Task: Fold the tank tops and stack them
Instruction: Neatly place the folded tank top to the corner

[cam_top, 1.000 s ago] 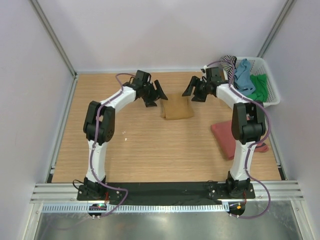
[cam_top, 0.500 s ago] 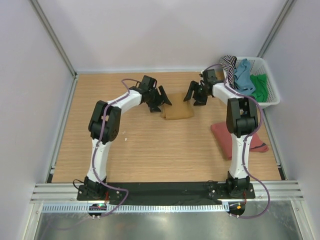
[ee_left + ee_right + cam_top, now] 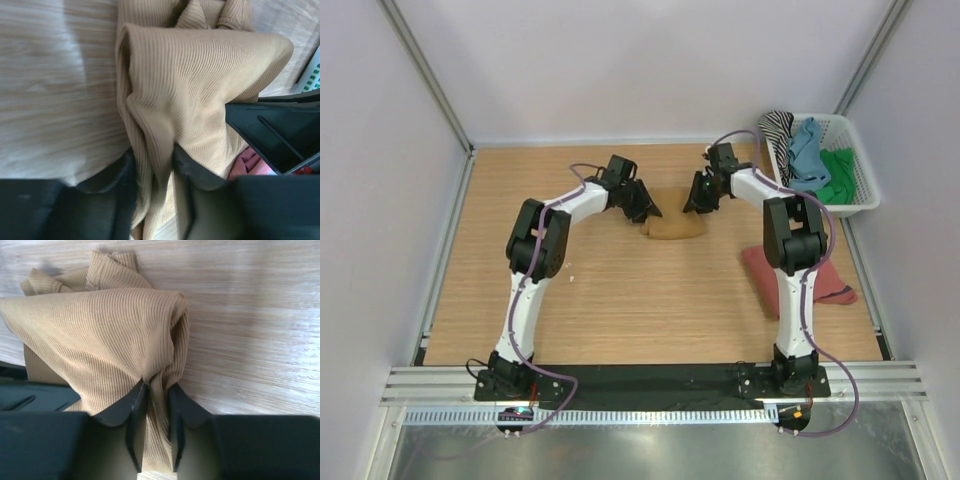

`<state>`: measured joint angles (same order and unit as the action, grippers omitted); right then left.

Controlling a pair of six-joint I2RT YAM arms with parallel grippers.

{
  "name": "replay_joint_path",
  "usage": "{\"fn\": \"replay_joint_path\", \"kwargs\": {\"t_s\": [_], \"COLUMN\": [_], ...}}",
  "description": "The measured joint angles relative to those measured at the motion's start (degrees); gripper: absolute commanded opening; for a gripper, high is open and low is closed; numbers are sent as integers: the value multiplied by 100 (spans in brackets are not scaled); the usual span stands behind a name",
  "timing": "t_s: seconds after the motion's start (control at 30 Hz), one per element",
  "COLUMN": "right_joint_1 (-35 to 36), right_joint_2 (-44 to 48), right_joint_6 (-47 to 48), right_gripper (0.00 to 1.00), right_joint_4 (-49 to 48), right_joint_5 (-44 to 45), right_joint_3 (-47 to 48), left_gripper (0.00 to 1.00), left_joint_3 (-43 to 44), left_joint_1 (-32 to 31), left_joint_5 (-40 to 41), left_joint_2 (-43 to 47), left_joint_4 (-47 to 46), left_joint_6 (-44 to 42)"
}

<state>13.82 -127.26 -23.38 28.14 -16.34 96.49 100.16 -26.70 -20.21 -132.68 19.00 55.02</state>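
Clamping ochre tank top [image 3: 675, 229]: left claw [image 3: 155, 155], right claw [image 3: 157, 390]; axis left-right.

Ochre tank top [image 3: 200, 75] — ribbed matt cloth; table [image 3: 600, 300] — smooth wood grain.

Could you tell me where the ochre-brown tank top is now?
In the top view the ochre-brown tank top lies folded at the far middle of the table, its two ends pinched by the left gripper and the right gripper.
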Motion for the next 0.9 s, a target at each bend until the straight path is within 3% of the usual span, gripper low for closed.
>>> {"fn": "replay_joint_path", "kwargs": {"t_s": [0.13, 0.17, 0.23, 0.5, 0.9], "right_joint_1": [-17, -20, -15, -11, -155], "right_joint_2": [175, 291, 557, 2094, 4780], "right_joint_6": [-111, -138, -214, -455, -654], "right_gripper": [8, 6, 1, 1, 1], "right_joint_4": [-317, -396, -507, -706, -485], "right_joint_5": [-74, -66, -33, 260, 1366], "right_joint_3": [-380, -553, -942, -2376, -3495], "left_gripper": [12, 0, 0, 0, 0], "left_joint_3": [144, 166, 199, 625, 1786], "left_joint_1": [-20, -26, -44, -503, -1626], "left_joint_5": [-101, -125, -168, -295, -243], "left_joint_2": [-162, -175, -184, -310, -310], "left_joint_4": [-17, -13, -7, 195, 210], "left_joint_6": [-66, -101, -181, -627, -791]}}
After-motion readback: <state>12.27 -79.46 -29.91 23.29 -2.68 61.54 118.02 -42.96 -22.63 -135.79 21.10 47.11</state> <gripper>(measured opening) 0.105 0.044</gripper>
